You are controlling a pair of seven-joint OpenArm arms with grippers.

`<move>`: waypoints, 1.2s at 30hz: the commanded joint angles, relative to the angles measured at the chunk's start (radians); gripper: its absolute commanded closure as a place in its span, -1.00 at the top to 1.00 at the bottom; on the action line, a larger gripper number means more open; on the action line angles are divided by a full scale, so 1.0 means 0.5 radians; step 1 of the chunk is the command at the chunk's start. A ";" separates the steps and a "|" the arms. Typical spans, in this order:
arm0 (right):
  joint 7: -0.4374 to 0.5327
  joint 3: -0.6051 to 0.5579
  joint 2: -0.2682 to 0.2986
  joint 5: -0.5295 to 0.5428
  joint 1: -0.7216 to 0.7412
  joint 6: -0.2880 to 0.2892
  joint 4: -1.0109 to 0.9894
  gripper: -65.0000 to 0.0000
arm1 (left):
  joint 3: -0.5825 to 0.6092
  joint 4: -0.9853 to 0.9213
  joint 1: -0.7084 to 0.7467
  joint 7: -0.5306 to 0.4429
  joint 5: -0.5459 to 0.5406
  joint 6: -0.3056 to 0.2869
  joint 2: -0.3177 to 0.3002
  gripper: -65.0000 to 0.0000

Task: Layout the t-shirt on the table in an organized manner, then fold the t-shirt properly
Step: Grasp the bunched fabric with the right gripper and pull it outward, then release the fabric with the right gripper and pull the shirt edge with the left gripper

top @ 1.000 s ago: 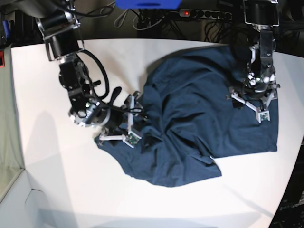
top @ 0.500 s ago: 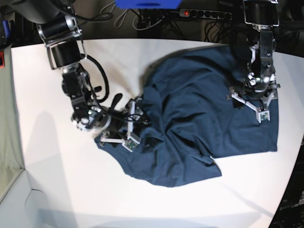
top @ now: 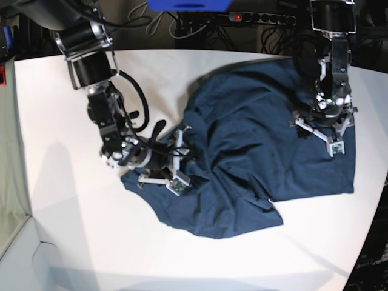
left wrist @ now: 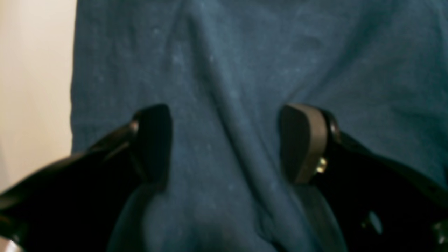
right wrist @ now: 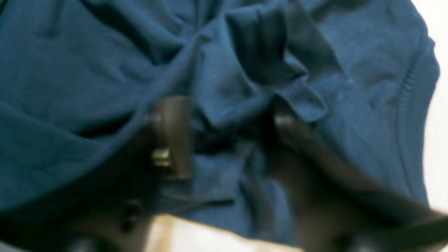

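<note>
The t-shirt [top: 254, 151] lies crumpled on the white desk [top: 73, 218], reaching from the desk's far right edge down toward its middle. Its right half is fairly flat, while its left half is bunched into ridges and a rumpled lower lobe.

Judging from this, the laying-out step is in hand and folding has not begun: the cloth shows no clean outline and no sleeve is spread.

The right tool [top: 171, 165] is down in the bunched left edge of the t-shirt. In its wrist view the t-shirt [right wrist: 105, 70] crowds around both fingers [right wrist: 173, 136], and a small fold stands between them. The jaws are partway apart, but the blur leaves it unclear whether they have bitten the fold, so I cannot tell if it is held.

The left tool [top: 323, 130] sits on the flat right part of the t-shirt, near its right hem. Its fingers [left wrist: 302, 143] are spread wide over a soft ridge of the t-shirt [left wrist: 245, 70], pinching nothing, with the cloth's edge and bare desk [left wrist: 35, 87] just to one side.

The next move seems to call for a sure pinch on the left edge fold, then drawing it outward, away from the left tool, which should anchor or grip the right side so the body stretches flat.
</note>
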 commanded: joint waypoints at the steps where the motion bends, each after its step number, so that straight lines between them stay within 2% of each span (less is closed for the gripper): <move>1: 0.054 0.014 -0.016 0.032 0.055 0.001 0.030 -0.66 | -0.003 0.002 0.009 0.066 0.019 0.016 -0.016 0.47; 2: 0.054 0.020 -0.016 0.032 0.055 -0.005 0.033 -0.88 | -0.003 0.002 0.006 0.066 0.019 0.016 -0.016 0.47; 3: 0.048 0.020 -0.016 0.029 0.055 -0.008 0.039 -1.00 | -0.003 0.002 0.006 0.066 0.019 0.016 -0.016 0.47; 6: 0.036 0.038 0.000 0.029 0.045 -0.008 0.067 -0.97 | -0.003 0.002 -0.003 0.066 0.019 0.016 -0.019 0.47; 10: 0.026 0.235 0.067 0.032 -0.117 -0.008 0.319 -1.00 | -0.003 0.002 -0.006 0.066 0.019 0.013 -0.022 0.47; 16: -0.194 0.603 0.104 0.032 -0.547 0.004 0.997 -1.00 | 0.006 0.002 -0.013 0.066 0.019 0.010 -0.016 0.47; 20: -0.225 0.732 0.104 0.032 -0.890 0.004 1.383 -1.00 | 0.012 0.005 -0.013 0.066 0.019 0.010 -0.013 0.47; 23: -0.228 0.747 0.101 0.032 -1.124 0.004 1.589 -1.00 | 0.012 0.005 -0.043 0.066 0.019 0.010 -0.013 0.47; 30: -0.210 0.729 0.098 0.038 -1.532 0.004 1.607 -1.00 | 0.012 0.008 -0.108 0.066 0.019 0.007 -0.013 0.47; 36: -0.210 0.483 0.095 0.044 -1.673 0.058 1.617 -1.00 | 0.015 0.005 -0.138 0.066 0.019 0.007 -0.013 0.48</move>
